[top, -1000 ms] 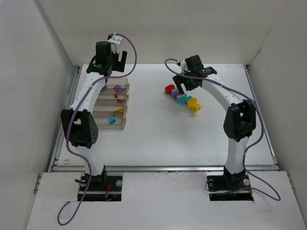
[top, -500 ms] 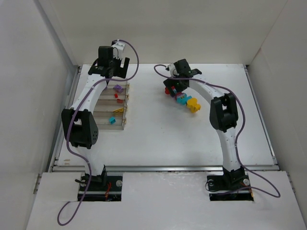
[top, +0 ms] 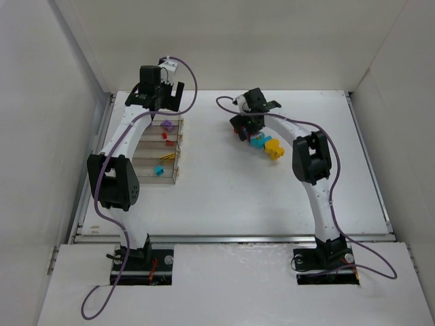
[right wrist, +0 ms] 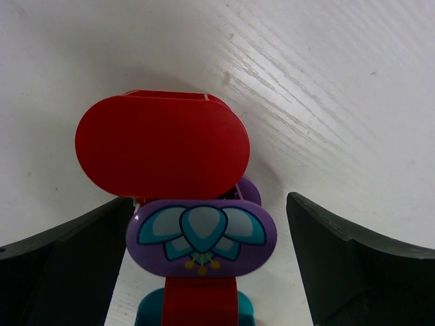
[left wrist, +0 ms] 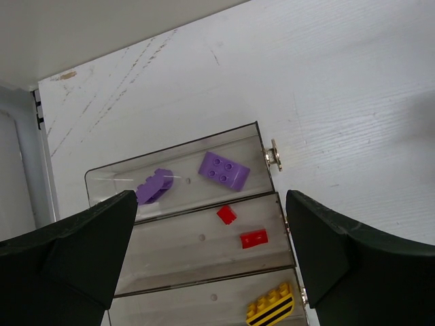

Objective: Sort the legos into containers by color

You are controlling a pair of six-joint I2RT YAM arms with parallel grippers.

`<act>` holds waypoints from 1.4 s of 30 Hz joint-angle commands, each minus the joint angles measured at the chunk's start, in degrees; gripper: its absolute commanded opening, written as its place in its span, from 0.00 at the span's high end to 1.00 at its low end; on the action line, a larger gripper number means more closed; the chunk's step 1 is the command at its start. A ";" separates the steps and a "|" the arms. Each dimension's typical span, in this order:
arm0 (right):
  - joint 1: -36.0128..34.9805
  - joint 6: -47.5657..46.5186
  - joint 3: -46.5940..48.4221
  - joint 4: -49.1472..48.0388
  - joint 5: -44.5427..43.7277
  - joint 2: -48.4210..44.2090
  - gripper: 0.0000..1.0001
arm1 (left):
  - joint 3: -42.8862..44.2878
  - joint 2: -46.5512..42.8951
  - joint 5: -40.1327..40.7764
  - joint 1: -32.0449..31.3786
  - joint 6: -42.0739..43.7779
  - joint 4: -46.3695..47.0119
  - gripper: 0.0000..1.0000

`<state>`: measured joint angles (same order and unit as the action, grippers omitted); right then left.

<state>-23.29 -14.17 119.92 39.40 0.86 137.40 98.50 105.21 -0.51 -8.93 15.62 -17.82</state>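
Four joined clear bins (top: 146,151) stand at the left. From the far bin to the near one they hold purple (top: 166,124), red (top: 165,136), yellow (top: 167,157) and cyan (top: 159,171) legos. My left gripper (top: 160,95) hangs open and empty above the far bins. The left wrist view shows two purple bricks (left wrist: 224,170), two red ones (left wrist: 253,238) and a yellow striped one (left wrist: 270,311) between its open fingers (left wrist: 68,251). My right gripper (top: 243,126) is open, low over the loose pile. A red oval brick (right wrist: 162,145) and a purple flower-printed one (right wrist: 201,236) sit between its jaws.
The loose pile lies mid-table. It holds a red brick (top: 237,129), cyan bricks (top: 257,141) and a yellow one (top: 274,148). White walls enclose the table on three sides. A metal rail (top: 231,238) runs along the near edge.
My right gripper has swung left and down onto the left end of the pile, with its elbow folding in. My left gripper shifted slightly back and right over the far bins.
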 commanded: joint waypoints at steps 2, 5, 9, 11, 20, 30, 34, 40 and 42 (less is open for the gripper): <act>-0.35 0.55 3.48 -1.87 1.86 0.85 0.05 | 2.14 -0.18 -0.72 0.05 0.29 -0.11 0.11; -0.35 0.55 4.01 -1.87 2.39 0.85 0.15 | 2.14 -0.18 -0.19 0.05 0.29 -0.11 0.11; -0.35 0.55 2.78 -2.57 2.39 -0.46 0.33 | 2.14 -0.18 -0.71 0.05 0.29 -0.63 0.11; -0.35 0.55 1.28 -3.19 2.39 -1.25 0.38 | 2.14 -0.18 -0.72 -0.47 0.29 -0.63 0.11; -0.35 0.55 -4.17 -5.82 4.06 -8.28 0.73 | 3.45 -0.71 -11.07 -2.06 4.67 -4.32 0.12; -2.55 -0.78 -19.98 -15.31 10.47 -24.63 0.93 | 4.68 1.66 -50.35 -2.59 0.47 -7.84 0.00; -3.16 0.55 -25.25 -19.00 13.02 -29.38 0.97 | 6.00 5.08 -59.33 -2.59 -3.39 -7.84 0.00; -5.89 1.95 -28.42 -20.76 11.09 -32.46 1.00 | 6.62 6.85 -59.34 -3.11 -11.21 -2.31 0.00; -6.50 1.96 -29.03 -21.29 11.09 -33.07 1.00 | 6.62 6.85 -60.91 -3.64 -12.54 -1.78 0.00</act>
<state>-28.62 -13.30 91.90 22.39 11.25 107.18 102.59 113.73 -55.90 -12.14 7.38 -23.27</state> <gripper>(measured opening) 0.705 0.997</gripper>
